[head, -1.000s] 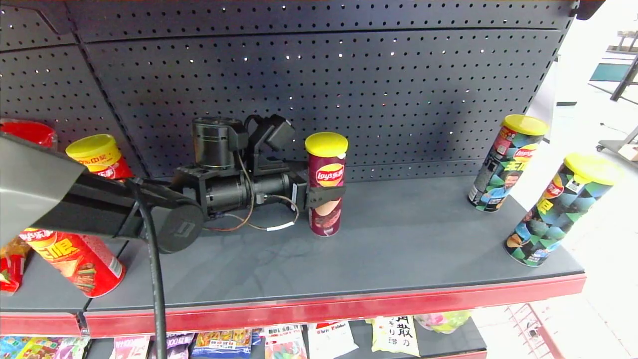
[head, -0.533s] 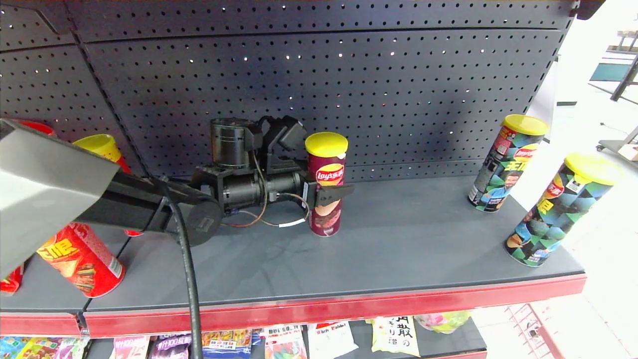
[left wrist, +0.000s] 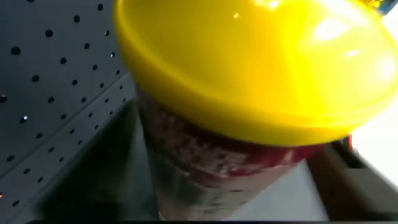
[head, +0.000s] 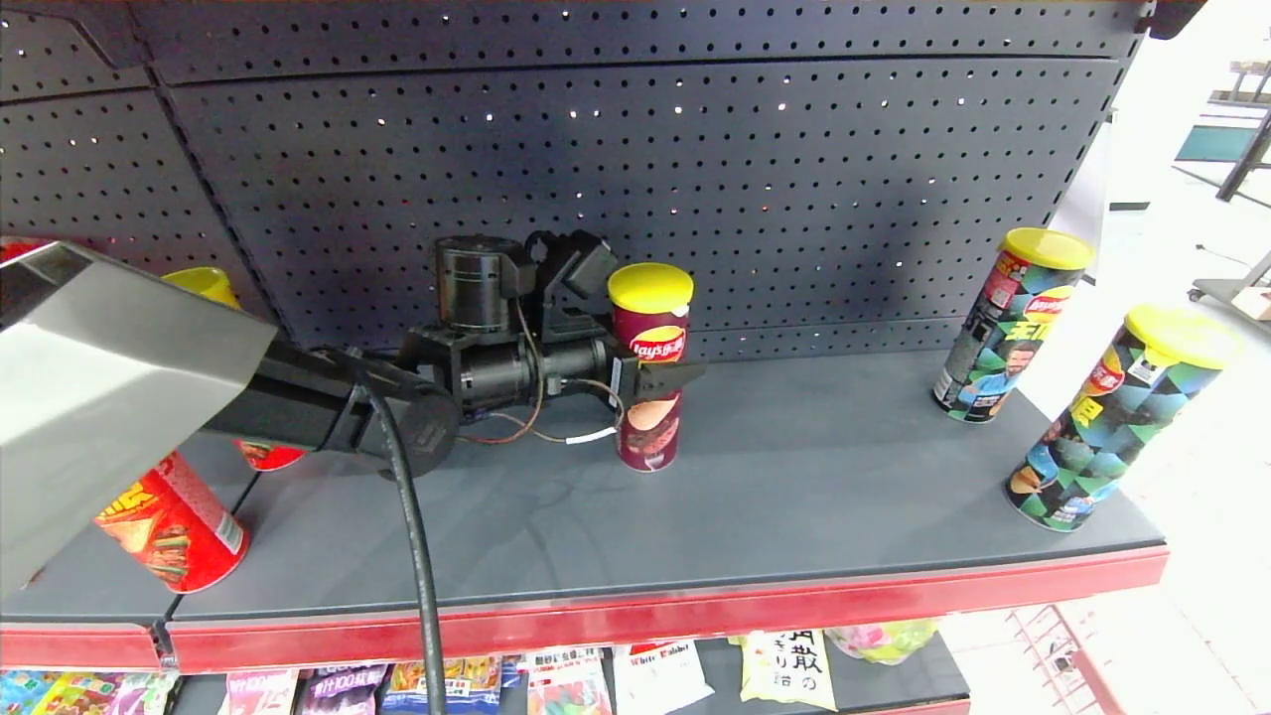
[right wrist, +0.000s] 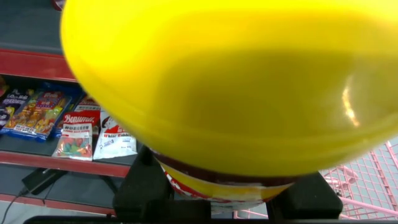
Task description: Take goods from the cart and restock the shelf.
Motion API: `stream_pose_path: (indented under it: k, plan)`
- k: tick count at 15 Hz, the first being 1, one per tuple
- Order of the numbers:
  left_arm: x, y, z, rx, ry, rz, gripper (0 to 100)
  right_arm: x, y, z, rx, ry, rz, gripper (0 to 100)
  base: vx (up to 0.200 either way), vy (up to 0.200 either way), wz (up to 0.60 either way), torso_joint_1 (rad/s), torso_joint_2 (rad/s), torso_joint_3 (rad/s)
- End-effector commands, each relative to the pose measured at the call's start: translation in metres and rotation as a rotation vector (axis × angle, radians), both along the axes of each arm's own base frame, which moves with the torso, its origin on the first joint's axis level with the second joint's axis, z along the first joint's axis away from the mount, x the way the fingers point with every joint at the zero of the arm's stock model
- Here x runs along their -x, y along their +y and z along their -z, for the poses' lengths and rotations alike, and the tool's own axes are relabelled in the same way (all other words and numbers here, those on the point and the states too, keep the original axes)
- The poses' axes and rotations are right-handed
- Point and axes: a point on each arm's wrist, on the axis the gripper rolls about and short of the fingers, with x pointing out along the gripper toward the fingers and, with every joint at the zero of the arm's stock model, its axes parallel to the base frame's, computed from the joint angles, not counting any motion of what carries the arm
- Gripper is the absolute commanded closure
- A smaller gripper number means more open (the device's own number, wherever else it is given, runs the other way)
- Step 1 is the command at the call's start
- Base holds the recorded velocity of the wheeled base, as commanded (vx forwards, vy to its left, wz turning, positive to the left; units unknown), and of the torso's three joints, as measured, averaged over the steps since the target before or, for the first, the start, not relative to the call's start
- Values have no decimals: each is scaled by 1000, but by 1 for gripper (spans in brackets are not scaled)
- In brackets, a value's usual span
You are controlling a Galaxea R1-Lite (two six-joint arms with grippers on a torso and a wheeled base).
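Observation:
A maroon chips can [head: 650, 417] with a yellow lid stands upright in the middle of the dark shelf board [head: 794, 477]. My left gripper [head: 663, 371] comes in from the left and is starting to close on it at mid-height, one finger [head: 667, 378] lying across the can's front. The left wrist view looks down on that can's yellow lid [left wrist: 255, 62] beside the pegboard. In the right wrist view my right gripper [right wrist: 224, 196] is shut on another chips can [right wrist: 230, 87] with a yellow lid and a red and yellow body, held out in front of a lower shelf.
Two teal-patterned cans [head: 1003, 328] [head: 1112, 417] stand at the shelf's right end, the nearer one close to the front edge. Red cans [head: 169, 516] stand at the left. The pegboard back wall [head: 635, 179] is just behind the maroon can. Snack bags [head: 655, 675] fill the shelf below.
My left arm has swung to the right and closer to the pegboard. The maroon can has stayed where it stood on the shelf.

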Motion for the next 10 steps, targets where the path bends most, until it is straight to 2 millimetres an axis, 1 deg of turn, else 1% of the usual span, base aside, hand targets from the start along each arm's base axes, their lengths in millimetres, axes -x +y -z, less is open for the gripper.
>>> stream_pose_path:
  k: [1, 3, 5, 7, 9, 10]
  plan:
    - [0, 0, 2, -4, 5, -4, 100, 0, 0, 0, 1, 1, 0, 100, 0, 0, 0, 0, 0, 0]
    - [2, 0, 4, -8, 11, -1, 100, 0, 0, 0, 1, 2, 0, 100, 0, 0, 0, 0, 0, 0]
    - [10, 3, 1, -11, 18, 3, 100, 0, 0, 0, 1, 2, 0, 100, 0, 0, 0, 0, 0, 0]
    - [30, 14, -3, -19, 41, 17, 100, 0, 0, 0, 1, 2, 0, 100, 0, 0, 0, 0, 0, 0]
    - [54, 28, -12, -13, 48, 59, 100, 0, 0, 0, 0, 2, 0, 100, 0, 0, 0, 0, 0, 0]
    - [62, 31, -16, -9, 46, 72, 100, 0, 0, 0, -3, 3, 0, 100, 0, 0, 0, 0, 0, 0]
